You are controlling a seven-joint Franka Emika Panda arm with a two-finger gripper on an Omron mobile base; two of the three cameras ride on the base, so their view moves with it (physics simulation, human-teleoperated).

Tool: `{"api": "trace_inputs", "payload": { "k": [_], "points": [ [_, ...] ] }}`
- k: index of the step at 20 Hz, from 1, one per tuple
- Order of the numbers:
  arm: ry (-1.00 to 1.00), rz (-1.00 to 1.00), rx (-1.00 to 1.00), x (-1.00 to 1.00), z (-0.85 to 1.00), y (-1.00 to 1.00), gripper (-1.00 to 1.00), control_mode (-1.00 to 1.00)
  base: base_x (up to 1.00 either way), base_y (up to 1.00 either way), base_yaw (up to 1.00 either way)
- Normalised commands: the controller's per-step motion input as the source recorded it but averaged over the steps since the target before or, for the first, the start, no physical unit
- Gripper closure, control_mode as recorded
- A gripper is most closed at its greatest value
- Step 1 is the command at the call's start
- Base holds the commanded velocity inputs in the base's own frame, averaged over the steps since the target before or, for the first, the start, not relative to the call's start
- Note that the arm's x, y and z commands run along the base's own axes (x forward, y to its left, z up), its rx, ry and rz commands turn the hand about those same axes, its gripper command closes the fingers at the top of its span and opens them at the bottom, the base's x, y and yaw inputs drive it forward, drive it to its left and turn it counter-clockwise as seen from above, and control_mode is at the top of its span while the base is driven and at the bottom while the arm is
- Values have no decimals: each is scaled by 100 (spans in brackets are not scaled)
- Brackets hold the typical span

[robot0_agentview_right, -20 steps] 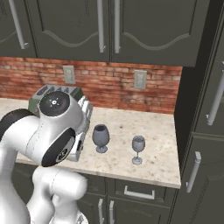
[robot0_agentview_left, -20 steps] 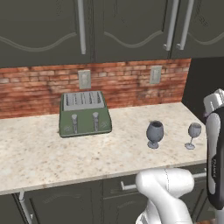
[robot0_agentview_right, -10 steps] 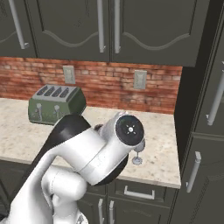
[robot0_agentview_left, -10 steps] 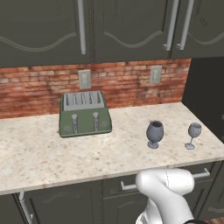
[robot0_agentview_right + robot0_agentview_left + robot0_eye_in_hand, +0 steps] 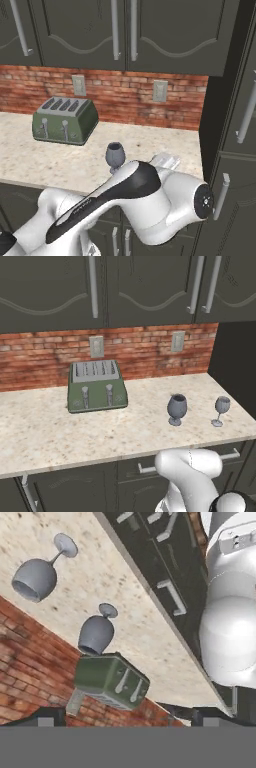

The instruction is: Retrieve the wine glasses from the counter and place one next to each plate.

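On the counter (image 5: pixel 60 436) both glasses stand upright near its right end, apart: squat glass (image 5: pixel 176 408) left, slim glass (image 5: pixel 220 410) right, toaster (image 5: pixel 96 386) further left by the brick wall (image 5: pixel 45 356). Gripper (image 5: pixel 125 716) hangs fingers spread wide, holding nothing.

bench (image 5: pixel 60 436) rendered as matt speckled stone; wine glasses (image 5: pixel 176 408) opaque grey glass; toaster (image 5: pixel 96 386) glossy green; backsplash (image 5: pixel 45 356) rough brick.
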Motion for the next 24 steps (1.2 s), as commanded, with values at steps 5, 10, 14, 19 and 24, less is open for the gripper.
{"api": "trace_inputs", "payload": {
  "k": [5, 10, 14, 19, 24],
  "points": [
    [0, -8, 33, 22, -50, -32, -100, -100, 0, 0, 0],
    [4, 0, 27, 38, -38, -33, -100, -100, 0, 0, 0],
    [12, 0, 4, 65, -23, -13, -100, -100, 0, 0, 0],
    [12, 0, 0, 58, -26, -10, -100, -100, 0, 0, 0],
    [0, 0, 0, 36, -33, 0, -100, -100, 0, 0, 0]
  ]
}}
